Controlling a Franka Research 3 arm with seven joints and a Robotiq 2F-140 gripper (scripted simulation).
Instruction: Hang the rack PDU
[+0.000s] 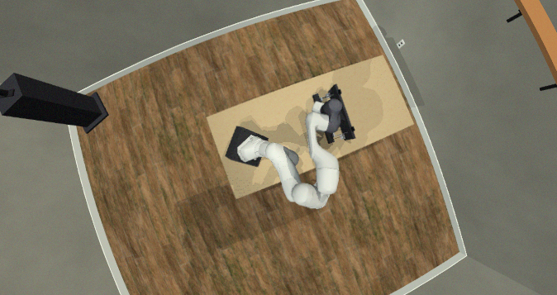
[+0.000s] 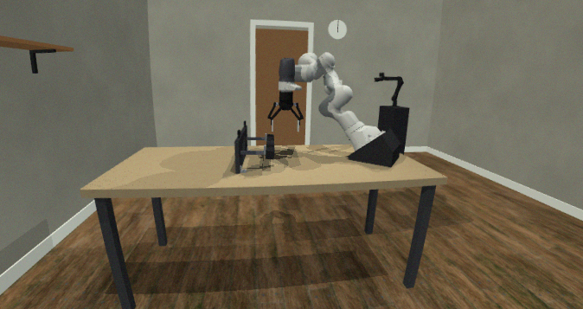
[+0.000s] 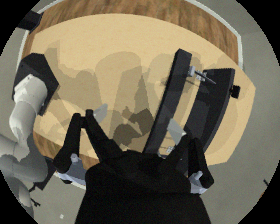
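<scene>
Item: one white seven-joint arm [image 2: 337, 97] on a black wedge-shaped base [image 2: 387, 153], set near one end of a tan table [image 2: 173, 183]; gripper [image 2: 285, 125] pointing straight down, fingers [image 2: 272, 120] spread wide with nothing between them, hanging above the fixture and apart from it. Item: rack PDU [image 1: 340, 112], a long dark bar, held up above the table top near the middle of its length, partly covered by the wrist from above; in the exterior view it appears end-on as a short dark block [image 2: 270, 146] joined by thin grey rods [image 2: 255, 139] to an upright dark panel [image 2: 240, 151]. Whether the buttons sit in the keyhole slots cannot be told. In the wrist view the dark panel [image 3: 173, 99] and the bar [image 3: 213, 106] stand side by side beyond the fingertips. Surroundings: wooden floor [image 2: 476, 248], brown door [image 2: 270, 88], round wall clock [image 2: 337, 28], wall shelf [image 2: 30, 45], black pedestal [image 2: 394, 123] behind the base
</scene>
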